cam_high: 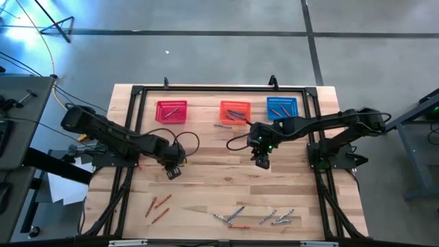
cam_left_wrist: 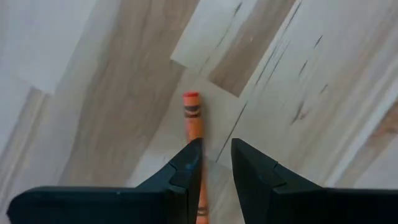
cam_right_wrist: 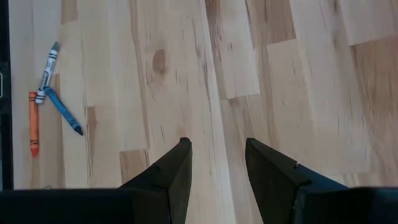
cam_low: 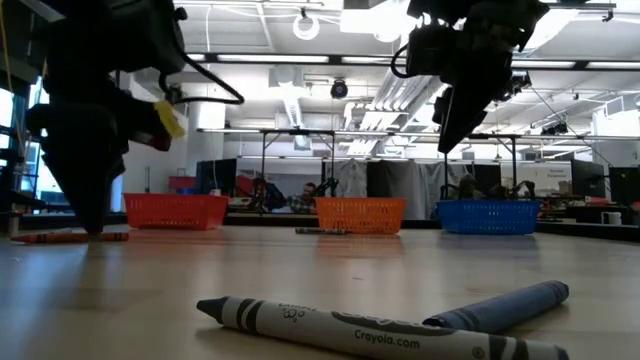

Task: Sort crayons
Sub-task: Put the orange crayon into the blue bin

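Note:
An orange crayon [cam_left_wrist: 193,118] lies flat on the wooden table [cam_high: 206,185] and shows in the low view as the orange crayon [cam_low: 70,237]. My left gripper [cam_left_wrist: 216,155] points down over it, open, low at the table's left middle [cam_high: 173,173]. The middle of the crayon runs partly under one fingertip [cam_left_wrist: 189,163]. My right gripper [cam_high: 263,163] hangs open above bare wood at the middle right, with nothing between its fingers [cam_right_wrist: 217,155]. A grey crayon [cam_right_wrist: 48,68], a blue crayon [cam_right_wrist: 62,111] and another orange crayon [cam_right_wrist: 33,124] lie near the front edge. My left gripper comes at the orange crayon from above, fingers pointing down and roughly along it. One fingertip covers part of the crayon's middle. Whether it touches the crayon, I cannot tell. The crayon lies flat on the table.
A red basket [cam_high: 171,111], an orange basket [cam_high: 234,111] and a blue basket [cam_high: 282,108] stand in a row at the far edge, crayons inside. One loose crayon [cam_high: 223,125] lies before the orange basket. Red-orange crayons [cam_high: 158,206] and grey ones [cam_high: 278,218] lie near the front.

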